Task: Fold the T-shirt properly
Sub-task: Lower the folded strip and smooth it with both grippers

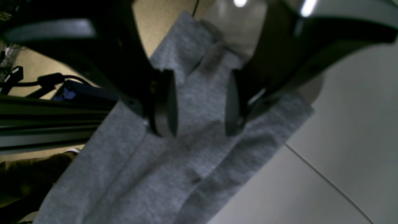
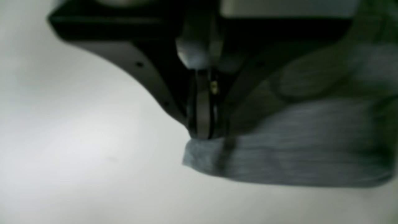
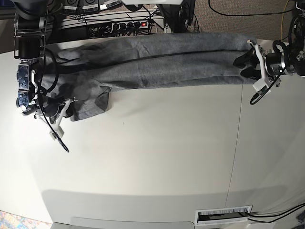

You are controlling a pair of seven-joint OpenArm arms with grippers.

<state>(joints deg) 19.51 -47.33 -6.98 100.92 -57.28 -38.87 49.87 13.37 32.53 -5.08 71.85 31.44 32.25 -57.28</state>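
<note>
White table (image 3: 157,157) fills the base view, cables and a power strip (image 3: 125,25) along its far edge. T-shirt (image 3: 162,62) lies as a long band on the far side, long axis running left-right. Left gripper (image 3: 248,61) sits at the band's right end, jaws part open, cloth between them but not pinched. Right gripper (image 3: 64,109) is at the near-left corner, jaws closed and empty above the fabric. Each arm is at one end of the axis, so the next fold likely turns on that line.

We see a robotics lab: white bench (image 3: 157,162), power strip (image 3: 125,25) and tangled cables (image 3: 228,12) on carpet at the far edge, two mounted arms.
</note>
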